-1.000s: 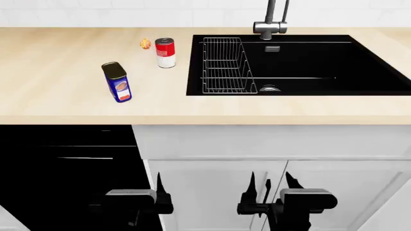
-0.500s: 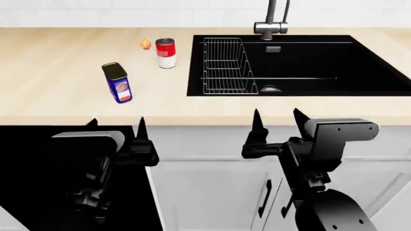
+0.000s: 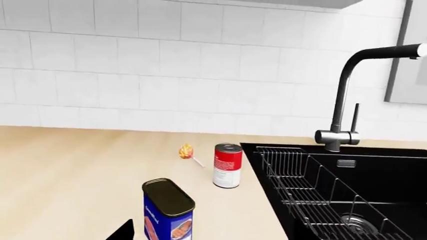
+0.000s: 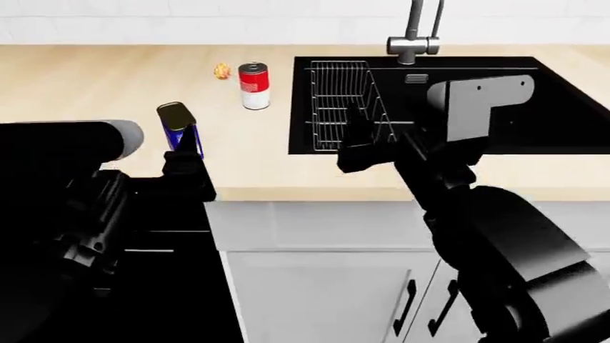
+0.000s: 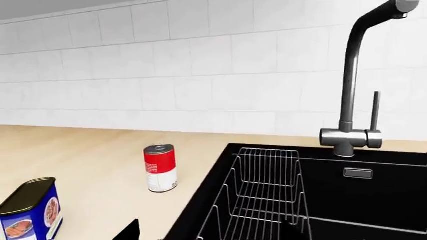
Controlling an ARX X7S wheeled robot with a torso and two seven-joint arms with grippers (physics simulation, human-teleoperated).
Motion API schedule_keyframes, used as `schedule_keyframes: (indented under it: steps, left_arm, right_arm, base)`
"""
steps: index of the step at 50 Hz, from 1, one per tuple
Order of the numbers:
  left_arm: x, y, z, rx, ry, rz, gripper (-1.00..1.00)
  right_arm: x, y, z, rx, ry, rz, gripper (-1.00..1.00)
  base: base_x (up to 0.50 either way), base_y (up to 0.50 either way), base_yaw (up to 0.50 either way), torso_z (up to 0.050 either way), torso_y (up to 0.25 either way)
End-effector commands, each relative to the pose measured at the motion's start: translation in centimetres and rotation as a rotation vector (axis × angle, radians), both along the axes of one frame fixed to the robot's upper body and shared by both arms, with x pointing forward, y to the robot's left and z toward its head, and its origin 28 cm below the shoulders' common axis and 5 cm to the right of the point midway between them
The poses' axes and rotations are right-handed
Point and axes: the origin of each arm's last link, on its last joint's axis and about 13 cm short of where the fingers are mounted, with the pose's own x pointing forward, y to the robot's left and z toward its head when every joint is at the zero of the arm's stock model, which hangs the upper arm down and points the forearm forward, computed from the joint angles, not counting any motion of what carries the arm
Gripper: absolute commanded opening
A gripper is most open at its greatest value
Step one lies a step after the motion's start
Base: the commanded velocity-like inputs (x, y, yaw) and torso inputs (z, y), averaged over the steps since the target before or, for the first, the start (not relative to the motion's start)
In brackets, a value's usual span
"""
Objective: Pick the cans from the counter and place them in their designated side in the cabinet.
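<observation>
Where sink (image 4: pixel 533 86) sits, rack (image 4: pixel 348 103) inside.

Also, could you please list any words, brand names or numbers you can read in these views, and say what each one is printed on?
No text is legible in any view.
Blue can: the label has white lettering down one side and an orange-and-white picture, too blurred to read.
Red and white can: faint marks on the red half, too small to read.
Faucet, sink and wire rack: no markings visible.
</observation>
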Motion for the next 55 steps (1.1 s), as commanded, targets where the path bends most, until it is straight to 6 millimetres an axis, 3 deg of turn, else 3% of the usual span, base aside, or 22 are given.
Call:
schedule_keyframes:
  steps: [1, 13, 19, 37, 55]
  left_arm:
    - [-1.7, 0.8, 2.6, 0.025, -0.005, 0.010, 1.00]
    - [-3.3, 1.2, 4.0, 0.042, 0.002, 0.043, 1.00]
    - [-4.2, 1.7, 4.1, 0.039, -0.008, 0.080, 1.00]
    - [-4.1, 1.6, 4.6, 0.049, -0.017, 0.072, 1.00]
    - [-4.9, 2.0, 5.3, 0.053, -0.038, 0.093, 1.00]
  right_arm:
    - [3.2, 0.9, 2.3, -0.027, 0.051, 0.069, 1.00]
    - [6.8, 2.7, 4.3, -0.071, 0.101, 0.158, 1.00]
    - [7.0, 3.1, 5.0, -0.080, 0.104, 0.174, 1.00]
    - [7.6, 3.0, 6.4, -0.094, 0.085, 0.171, 1.00]
    - [9.2, 4.6, 5.7, -0.137, 0.146, 0.216, 1.00]
  base:
    - [0.12, 0.04, 0.00, 0.000, 0.000]
    - [0.15, 0.07, 0.00, 0.000, 0.000]
    - [0.29, 0.23, 0.00, 0.000, 0.000]
    - [0.24, 0.12, 0.00, 0.000, 0.000]
    - [0.24, 0.11, 0.00, 0.000, 0.000]
